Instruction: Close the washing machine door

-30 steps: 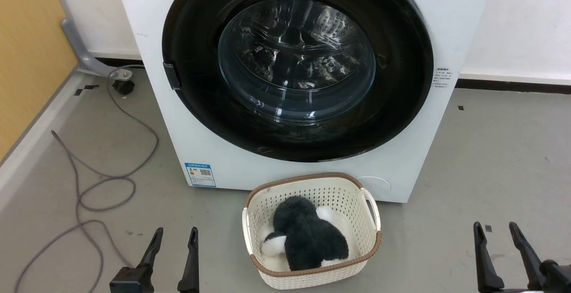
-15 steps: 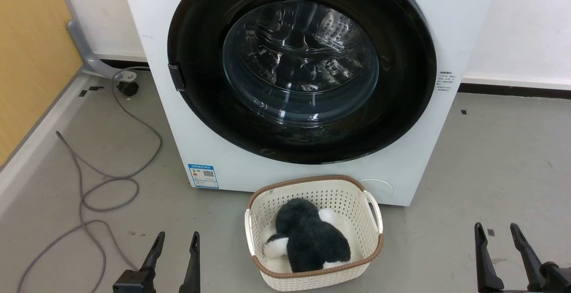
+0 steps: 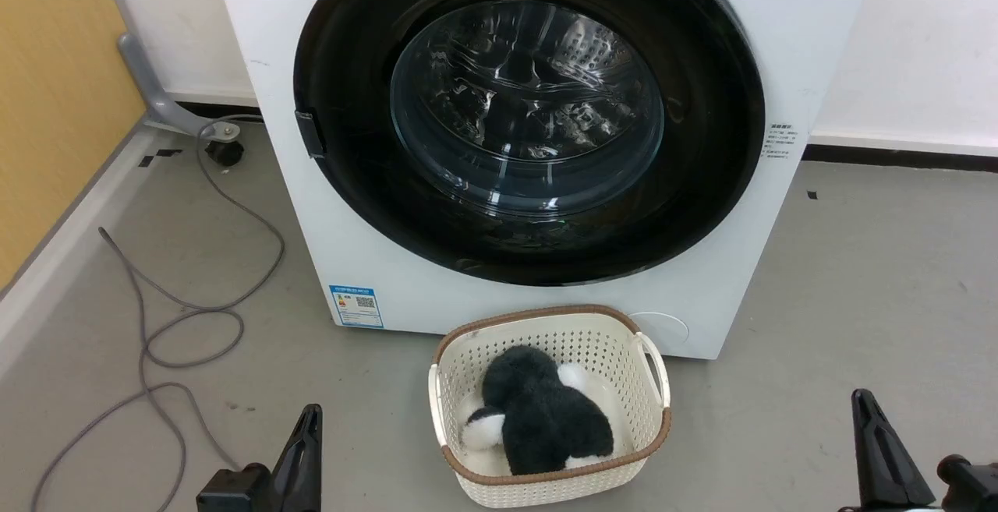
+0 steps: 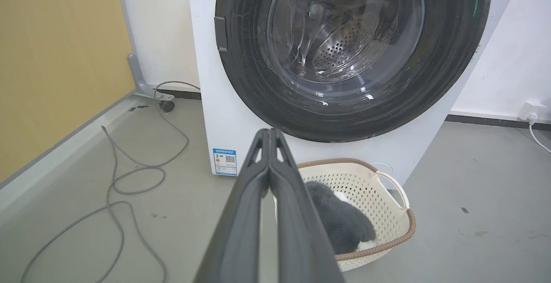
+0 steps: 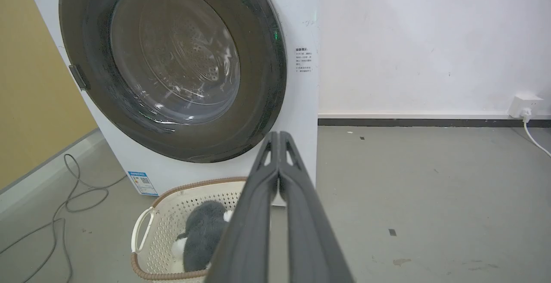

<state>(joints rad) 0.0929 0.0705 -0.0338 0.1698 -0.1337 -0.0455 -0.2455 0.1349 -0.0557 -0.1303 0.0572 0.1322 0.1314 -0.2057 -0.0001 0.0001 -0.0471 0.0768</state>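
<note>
Both pairs of jaws are pressed together with nothing between them: our left gripper point(image 3: 310, 418) sits low at 7 o'clock in the head view and our right gripper point(image 3: 864, 401) at 5 o'clock, each with its 2 fingers meeting in a single dark point. They hang above the grey floor point(image 3: 858, 263), well apart from the appliance. Between them, at 6 o'clock from the drum, stands a cream basket point(image 3: 546, 490) holding a black-and-white plush toy point(image 3: 538, 418); its far rim lies just beside the washing machine point(image 3: 359, 255). The washing machine door point(image 3: 526, 114) fills the white front at 12 o'clock from us, and from all 3 views its black ring looks flush against the panel, with no gap that we can make out. A small dark tab point(image 3: 309, 134) sits on its rim at 9 o'clock. A grey cable point(image 3: 187, 317) loops on the floor at 9 o'clock from the basket. We judge the closing step to be done or nearly so. We cannot tell whether the latch has caught, so the next move calls for a check, and a light closed-finger press near the tab if the door proves loose, reaching over the basket without knocking it.
</note>
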